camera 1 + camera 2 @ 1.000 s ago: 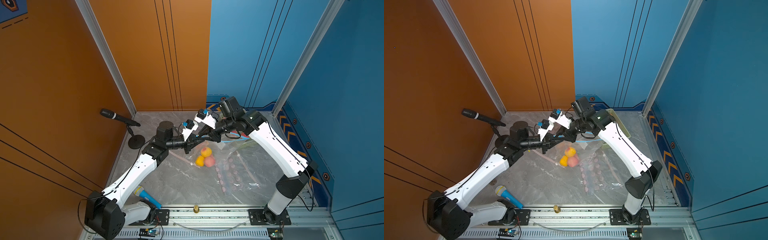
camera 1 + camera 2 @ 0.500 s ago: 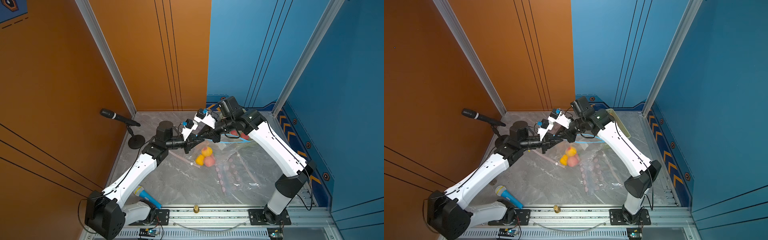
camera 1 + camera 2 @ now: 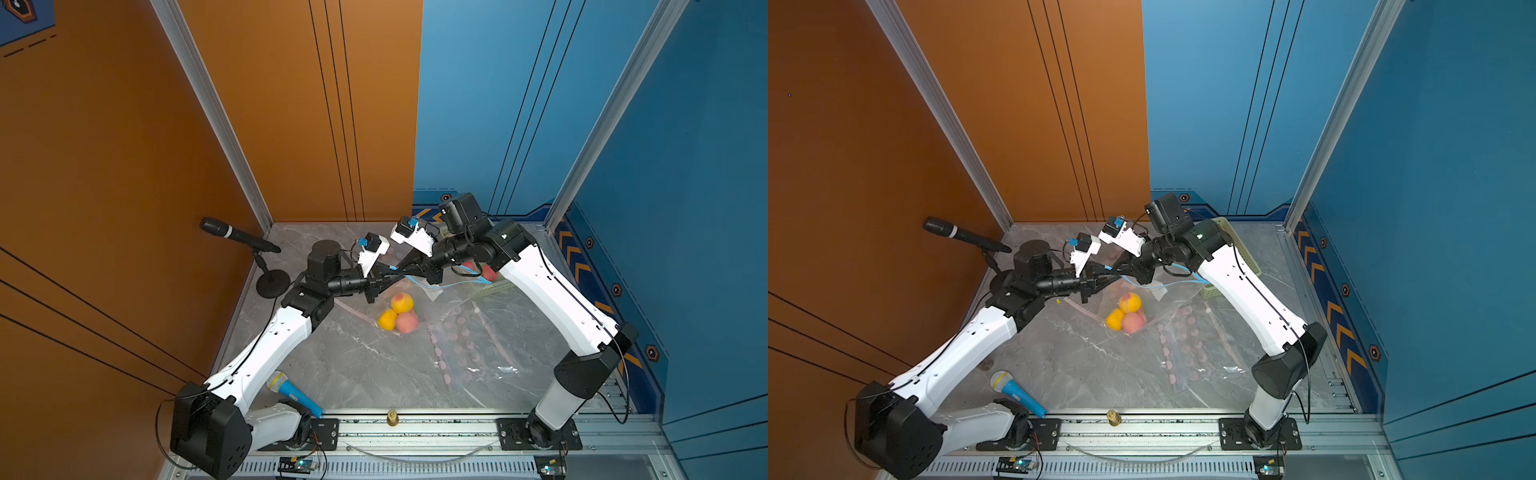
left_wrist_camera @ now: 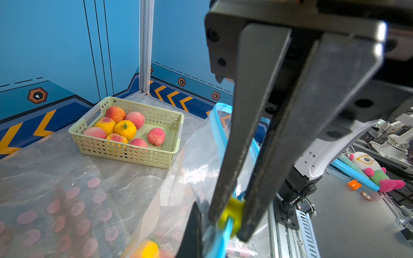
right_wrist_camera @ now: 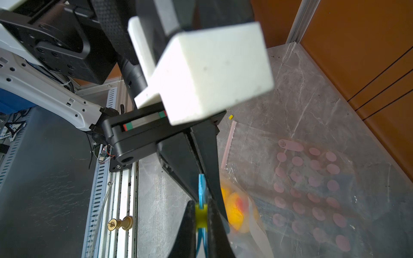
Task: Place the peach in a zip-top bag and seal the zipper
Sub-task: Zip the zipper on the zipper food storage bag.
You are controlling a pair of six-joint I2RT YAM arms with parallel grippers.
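A clear zip-top bag [image 3: 446, 297] with a blue zipper hangs between my two grippers above the marble table. Inside it lie two peaches [image 3: 401, 302] [image 3: 1133, 322] and an orange fruit [image 3: 387, 319]. My left gripper [image 3: 390, 277] [image 4: 205, 243] is shut on the blue zipper strip [image 5: 202, 182] at the bag's mouth. Right against it, my right gripper [image 3: 402, 272] [image 5: 201, 208] is shut on the yellow zipper slider [image 5: 201, 217] [image 4: 232, 210]. Beyond the slider the mouth still gapes.
A pale green basket [image 4: 125, 154] [image 3: 1246, 253] holding several peaches stands at the back right. A second bag with pink dots [image 3: 461, 345] lies flat on the table. A microphone on a stand [image 3: 237, 235], a blue toy microphone [image 3: 291, 390] and a gold chess piece [image 3: 391, 417] lie around.
My right gripper has closed onto the yellow slider. Both arms have barely shifted, but the bag has swung a little to the left.
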